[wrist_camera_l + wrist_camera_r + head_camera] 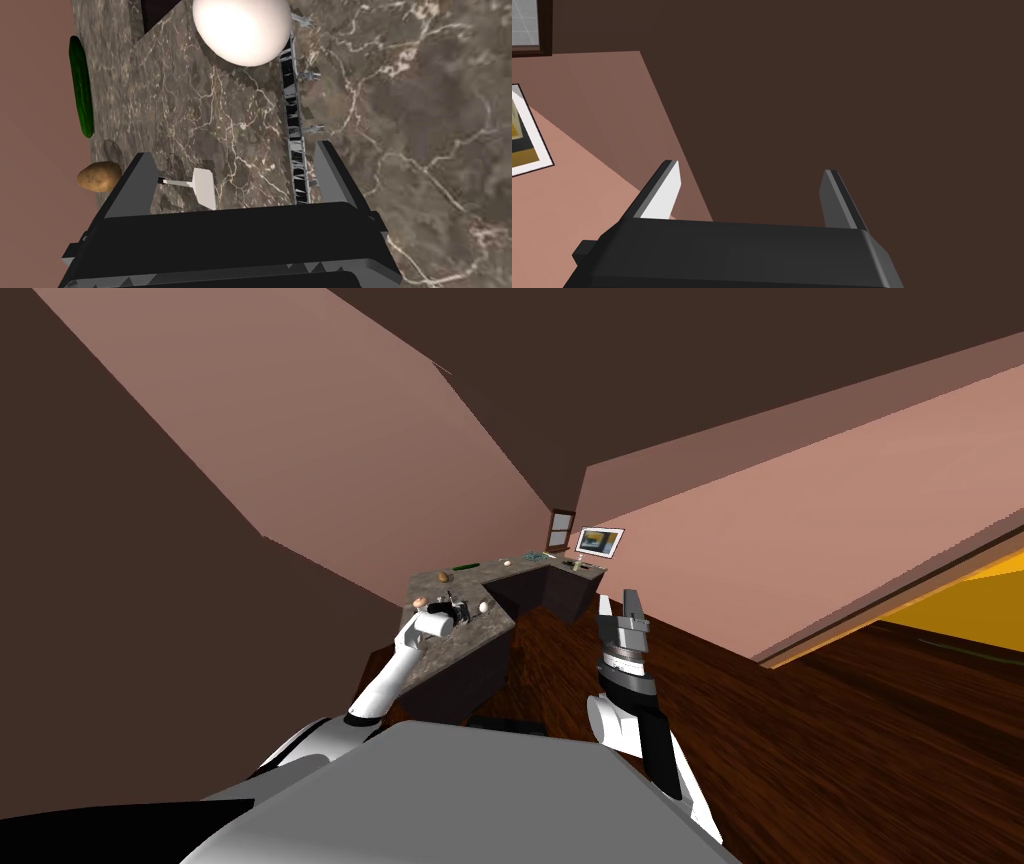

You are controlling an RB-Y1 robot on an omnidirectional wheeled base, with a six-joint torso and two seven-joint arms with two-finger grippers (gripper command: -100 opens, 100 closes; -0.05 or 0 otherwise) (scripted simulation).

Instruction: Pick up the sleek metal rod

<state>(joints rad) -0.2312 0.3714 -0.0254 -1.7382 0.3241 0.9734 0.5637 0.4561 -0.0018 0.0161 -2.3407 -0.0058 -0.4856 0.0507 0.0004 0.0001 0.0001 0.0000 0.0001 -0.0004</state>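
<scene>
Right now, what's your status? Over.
Left gripper open; right gripper open, held aside. Rod lies within left gripper's opening, not gripped. Egg close beside rod's far end.

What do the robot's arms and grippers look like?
The left arm and right arm are white with dark joints. The left gripper and right gripper each have a dark boxy body carrying two thin, blade-like grey fingers.

table [425,150]: brown-grey marbled top | metal rod [295,125]: lies flat, short pegs along one side | white egg [242,30]: just beside one end of the rod | cucumber [81,85]: along the wall-side edge | potato [99,176]: same edge, near the cucumber's end | white spatula [200,185]: flat, between potato and rod
</scene>
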